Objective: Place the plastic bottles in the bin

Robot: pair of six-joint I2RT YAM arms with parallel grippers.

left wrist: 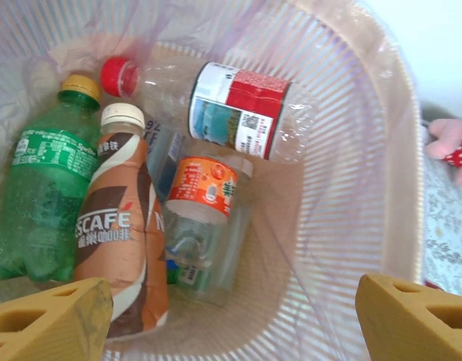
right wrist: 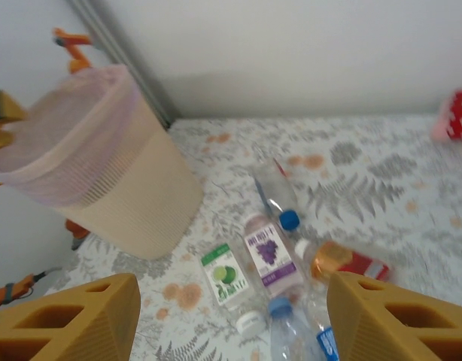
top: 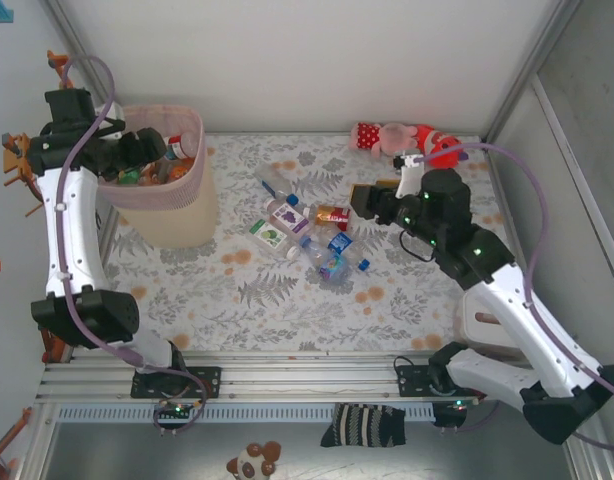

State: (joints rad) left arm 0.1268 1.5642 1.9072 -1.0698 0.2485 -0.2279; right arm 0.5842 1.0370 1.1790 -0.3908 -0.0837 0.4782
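The right claw (top: 365,200) is the nearer arm to the work. It hangs over the middle of the table with its jaws wide and nothing between them. The loose bottles (top: 312,235) lie in a cluster just below it and a little toward the left side of the table. The bin (top: 172,215) stands well apart from them at the far left corner.

In the right wrist view the right claw (right wrist: 231,316) looks down on that cluster. The purple-label bottle (right wrist: 267,259) lies almost midway between the fingers. Its long axis runs away from the camera, so it is crosswise to the line on which the jaws close. That looks like the easiest one to pinch around its middle. The orange-and-red bottle (right wrist: 348,263) beside it lies the other way, along the closing line, and would probably need a turn of the wrist. A green-label bottle (right wrist: 227,274) touches or nearly touches the purple one on its left, which could get in a finger's way.

The left claw (top: 147,150) sits over the mouth of the bin. In its wrist view the left claw (left wrist: 232,312) is spread wide and holds nothing. That view shows what the top view barely gives, the inside of the bin (left wrist: 344,188). A green bottle (left wrist: 35,195), a brown coffee bottle (left wrist: 114,233), an orange-label bottle (left wrist: 205,203) and a clear red-capped one (left wrist: 238,113) lie on its floor. The top view alone shows both arms and the gap between cluster and bin.
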